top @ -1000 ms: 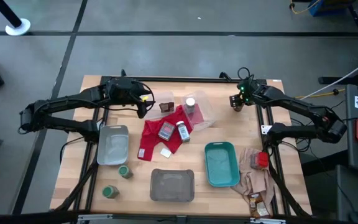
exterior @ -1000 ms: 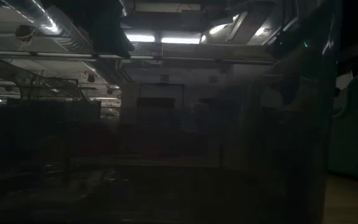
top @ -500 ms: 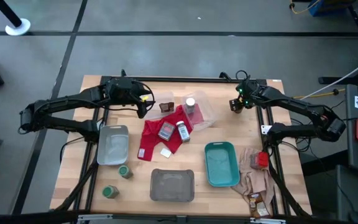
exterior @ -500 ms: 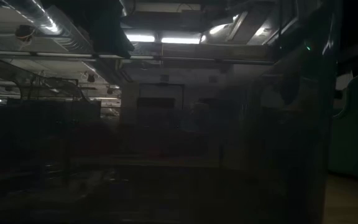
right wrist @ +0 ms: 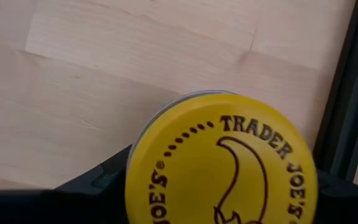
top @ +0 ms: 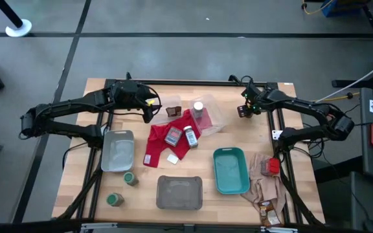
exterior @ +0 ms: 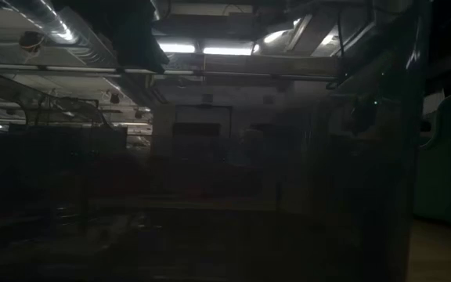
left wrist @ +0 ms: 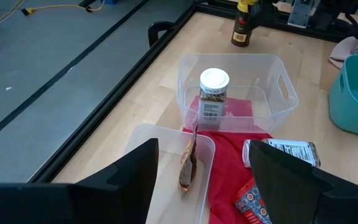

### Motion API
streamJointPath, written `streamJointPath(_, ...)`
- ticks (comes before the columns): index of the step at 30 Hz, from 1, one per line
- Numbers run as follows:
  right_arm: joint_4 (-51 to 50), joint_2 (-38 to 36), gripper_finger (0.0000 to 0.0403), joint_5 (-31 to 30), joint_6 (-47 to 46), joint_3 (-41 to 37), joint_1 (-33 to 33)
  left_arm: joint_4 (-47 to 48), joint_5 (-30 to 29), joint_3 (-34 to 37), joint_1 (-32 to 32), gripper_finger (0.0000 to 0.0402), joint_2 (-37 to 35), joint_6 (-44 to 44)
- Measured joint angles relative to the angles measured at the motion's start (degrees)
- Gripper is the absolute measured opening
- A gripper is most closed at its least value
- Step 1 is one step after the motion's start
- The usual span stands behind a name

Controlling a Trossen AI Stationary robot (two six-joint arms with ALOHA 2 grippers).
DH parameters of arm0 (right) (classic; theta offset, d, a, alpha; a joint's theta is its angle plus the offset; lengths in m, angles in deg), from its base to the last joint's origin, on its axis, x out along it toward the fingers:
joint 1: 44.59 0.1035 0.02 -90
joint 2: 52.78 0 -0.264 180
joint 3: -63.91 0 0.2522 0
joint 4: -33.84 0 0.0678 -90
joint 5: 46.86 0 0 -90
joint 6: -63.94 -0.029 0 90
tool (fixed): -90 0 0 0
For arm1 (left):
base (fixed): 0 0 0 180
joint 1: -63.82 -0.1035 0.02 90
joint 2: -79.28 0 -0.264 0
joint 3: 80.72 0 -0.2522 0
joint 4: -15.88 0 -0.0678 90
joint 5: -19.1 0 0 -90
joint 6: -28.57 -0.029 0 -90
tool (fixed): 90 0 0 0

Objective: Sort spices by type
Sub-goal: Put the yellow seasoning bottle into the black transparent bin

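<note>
Low view: almost wholly dark; bench contents cannot be made out. Right wrist view: the yellow jar lid [right wrist: 221, 163] is cut off by the picture's edge and hides the jar body and most of the right hand [right wrist: 219, 177]. Left wrist view: the lying bottle [left wrist: 280, 153] is partly covered by a dark finger [left wrist: 288, 180]. High view: the packets [top: 269, 212] are too small to read.

You could read "TRADER JOE'S" in dark letters around the jar's yellow lid [right wrist: 222, 167]; the other containers' labels were too small to read.
</note>
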State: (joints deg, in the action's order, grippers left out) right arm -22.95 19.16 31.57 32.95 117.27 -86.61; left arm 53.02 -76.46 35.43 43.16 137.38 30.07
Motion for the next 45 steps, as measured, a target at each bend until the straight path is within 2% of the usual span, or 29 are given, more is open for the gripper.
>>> streamJointPath(7,1.3,0.0,0.0219,-0.1,0.0,0.0,0.0,0.0,0.0,0.0,0.0,0.0235,0.0,0.0)
streamJointPath(17,4.9,0.0,0.0227,1.6,0.0,0.0,0.0,0.0,0.0,0.0,0.0,0.0235,0.0,0.0)
streamJointPath(22,8.9,0.0,0.0218,4.9,0.1,0.0,0.0,0.0,0.0,0.0,0.0,0.0235,0.0,0.0)
streamJointPath(35,22.6,-1.2,0.0218,19.7,1.3,0.1,0.0,0.0,0.0,0.0,0.0,0.0235,0.0,0.0)
streamJointPath(40,21.1,-3.1,0.0219,21.9,1.8,1.8,0.0,0.0,0.0,0.0,0.0,0.0235,0.0,0.0)
streamJointPath(45,17.7,-4.0,0.0219,22.2,4.2,7.2,0.4,0.0,0.0,0.0,0.0,0.0235,0.0,0.0)
